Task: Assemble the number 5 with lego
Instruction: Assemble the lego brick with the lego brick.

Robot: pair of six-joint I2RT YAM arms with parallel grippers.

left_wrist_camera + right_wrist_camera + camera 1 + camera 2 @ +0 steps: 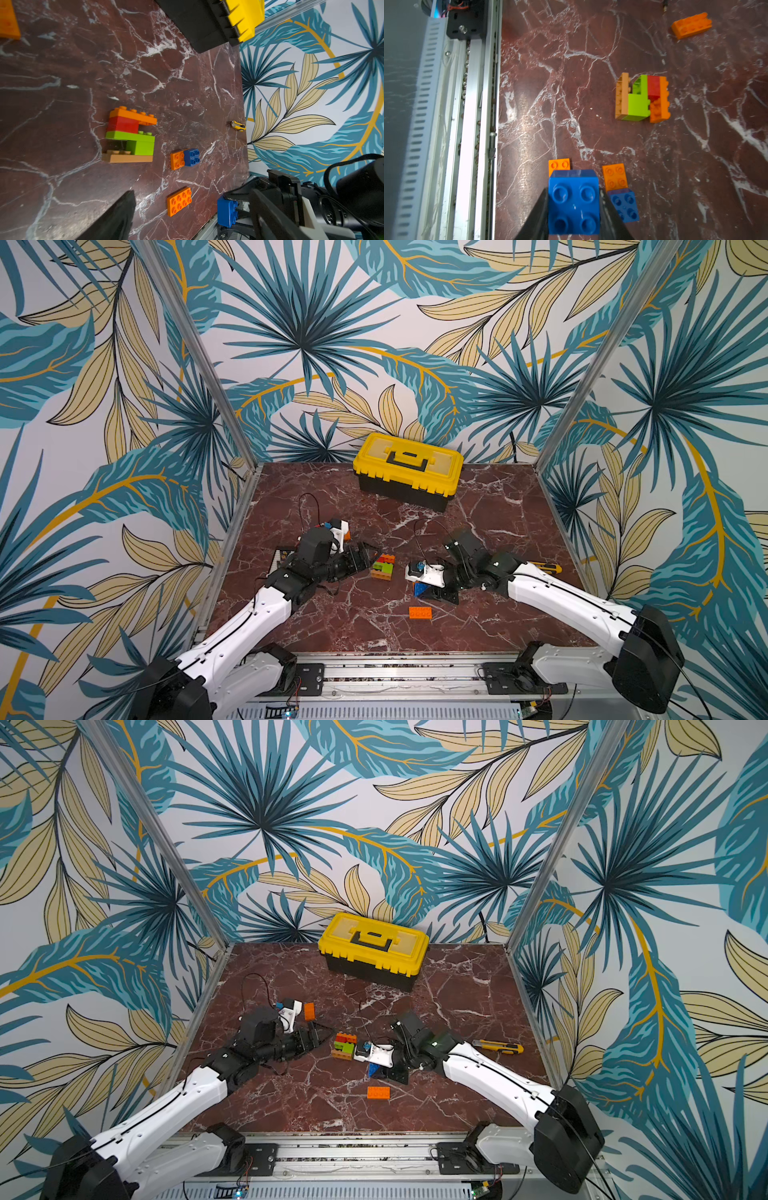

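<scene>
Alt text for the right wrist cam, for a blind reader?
The right gripper is shut on a blue brick, studs facing the camera, over the red marble table. Beyond it lies a joined stack of tan, lime, red and orange bricks; a loose orange brick sits farther off, and a touching orange and blue pair lies beside the gripper.

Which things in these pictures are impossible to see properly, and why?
- Left wrist view: frame edge cuts off the far orange brick; utility knife too small for detail.
- Right wrist view: the held blue brick covers most of the oblong orange brick.
- In a top view: the right arm hides one end of the utility knife.
</scene>
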